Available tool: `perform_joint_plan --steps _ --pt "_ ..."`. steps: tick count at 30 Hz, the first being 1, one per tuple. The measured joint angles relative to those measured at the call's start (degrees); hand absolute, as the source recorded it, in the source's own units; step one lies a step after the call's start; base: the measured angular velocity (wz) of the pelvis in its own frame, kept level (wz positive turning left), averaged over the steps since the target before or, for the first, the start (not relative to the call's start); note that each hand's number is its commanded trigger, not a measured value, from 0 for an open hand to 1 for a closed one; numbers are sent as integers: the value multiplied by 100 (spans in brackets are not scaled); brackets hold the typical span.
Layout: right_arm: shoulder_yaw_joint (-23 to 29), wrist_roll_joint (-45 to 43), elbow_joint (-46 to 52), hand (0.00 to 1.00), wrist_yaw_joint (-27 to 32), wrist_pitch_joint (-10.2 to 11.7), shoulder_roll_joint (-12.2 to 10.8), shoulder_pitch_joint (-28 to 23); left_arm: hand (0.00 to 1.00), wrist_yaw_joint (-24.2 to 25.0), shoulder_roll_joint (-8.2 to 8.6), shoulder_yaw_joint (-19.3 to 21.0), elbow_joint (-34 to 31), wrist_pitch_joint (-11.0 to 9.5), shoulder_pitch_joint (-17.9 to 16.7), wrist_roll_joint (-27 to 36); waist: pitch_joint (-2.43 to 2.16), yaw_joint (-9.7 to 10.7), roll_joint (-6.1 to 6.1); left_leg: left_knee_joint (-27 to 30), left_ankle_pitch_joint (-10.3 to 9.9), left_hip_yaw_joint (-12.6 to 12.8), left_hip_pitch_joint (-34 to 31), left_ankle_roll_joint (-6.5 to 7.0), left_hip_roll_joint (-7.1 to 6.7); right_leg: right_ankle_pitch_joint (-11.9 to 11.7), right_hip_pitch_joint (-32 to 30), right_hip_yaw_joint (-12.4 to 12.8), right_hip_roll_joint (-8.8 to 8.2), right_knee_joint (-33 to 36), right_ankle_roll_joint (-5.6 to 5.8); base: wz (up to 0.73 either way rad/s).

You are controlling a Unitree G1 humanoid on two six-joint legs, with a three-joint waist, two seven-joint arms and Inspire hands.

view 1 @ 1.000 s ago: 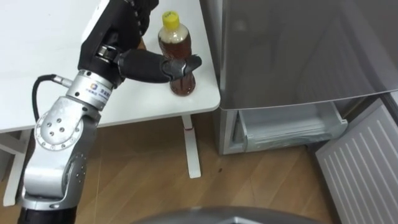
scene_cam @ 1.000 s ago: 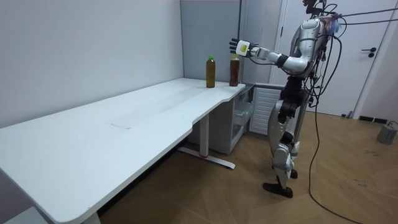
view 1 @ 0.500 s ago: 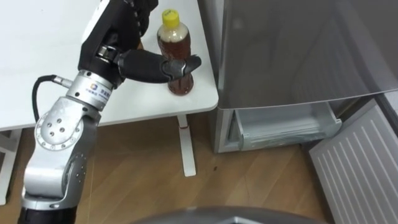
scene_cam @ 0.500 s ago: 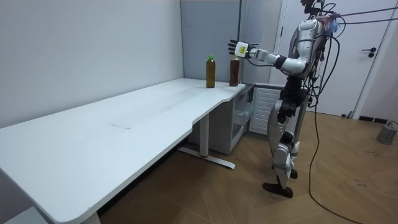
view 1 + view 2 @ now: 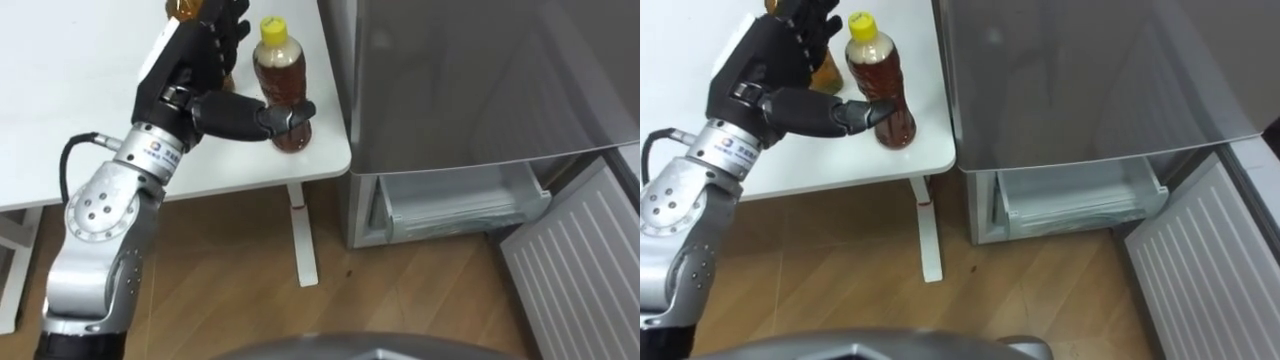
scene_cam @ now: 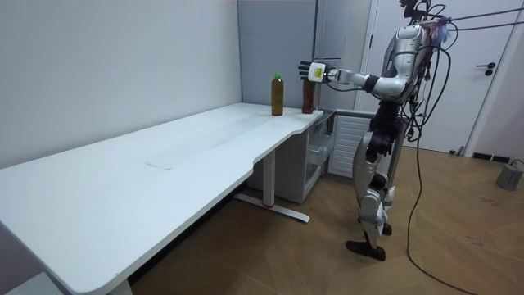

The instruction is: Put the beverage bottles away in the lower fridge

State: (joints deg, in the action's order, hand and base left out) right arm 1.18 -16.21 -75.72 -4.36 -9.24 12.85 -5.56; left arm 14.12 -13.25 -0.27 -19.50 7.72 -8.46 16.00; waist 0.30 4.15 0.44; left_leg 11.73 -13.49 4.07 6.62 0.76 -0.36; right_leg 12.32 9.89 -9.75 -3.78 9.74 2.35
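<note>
A brown drink bottle with a yellow cap (image 5: 281, 88) (image 5: 880, 88) (image 6: 309, 92) stands upright near the white table's (image 5: 70, 90) right corner. My left hand (image 5: 193, 62) (image 5: 768, 62) (image 6: 306, 69) is open just left of it. The fingers point forward beside the bottle and the thumb lies across its lower front. A second brown bottle (image 5: 184, 8) (image 6: 277, 94), green-capped in the room view, stands farther back, mostly hidden behind the hand. I stand at the table's end, beside the fridge.
The grey fridge (image 5: 480, 80) stands right of the table. Its lower drawer (image 5: 460, 205) (image 5: 1080, 200) is pulled out, and a white ribbed door panel (image 5: 580, 260) is swung out at the lower right. Wooden floor lies below the table edge.
My left hand has dropped a little and drawn back to the left, so the thumb reaches less far across the bottle. The bottle has not moved.
</note>
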Motion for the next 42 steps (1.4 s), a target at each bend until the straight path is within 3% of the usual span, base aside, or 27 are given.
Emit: perform_joint_plan --steps 4,8,12,15,27,42 --pt "6 -5 2 0 -2 -16 -74 7 0 0 123 0 15 0 -24 -7 1 2 -54 13 1 -15 -1 1 -1 0 1 -3 1 -5 1 0" --pt "2 3 2 0 -3 -17 -116 39 0 -11 129 -8 140 -2 -23 7 -1 7 -51 15 1 -23 9 1 -1 0 19 -5 1 0 1 0" --pt "2 6 4 0 -3 -11 -166 65 0 -26 137 -62 561 4 -23 7 10 25 -33 65 1 -26 8 1 -2 0 15 -14 0 -3 0 0" --pt "1 2 3 0 -5 -14 -168 66 0 -79 137 -62 602 4 -21 9 30 36 -2 69 0 -90 -5 1 -3 -1 14 -31 0 4 0 4" --pt "13 -35 -19 0 -57 -101 -167 29 0 -131 179 -31 600 63 -16 5 30 46 78 10 1 -107 -5 -3 4 -6 9 -11 16 15 -9 0" --pt "8 -41 75 0 -71 -221 -169 -41 0 -678 369 -12 771 161 193 10 24 104 88 -16 1 22 76 -3 18 -6 10 53 23 11 -9 -2"
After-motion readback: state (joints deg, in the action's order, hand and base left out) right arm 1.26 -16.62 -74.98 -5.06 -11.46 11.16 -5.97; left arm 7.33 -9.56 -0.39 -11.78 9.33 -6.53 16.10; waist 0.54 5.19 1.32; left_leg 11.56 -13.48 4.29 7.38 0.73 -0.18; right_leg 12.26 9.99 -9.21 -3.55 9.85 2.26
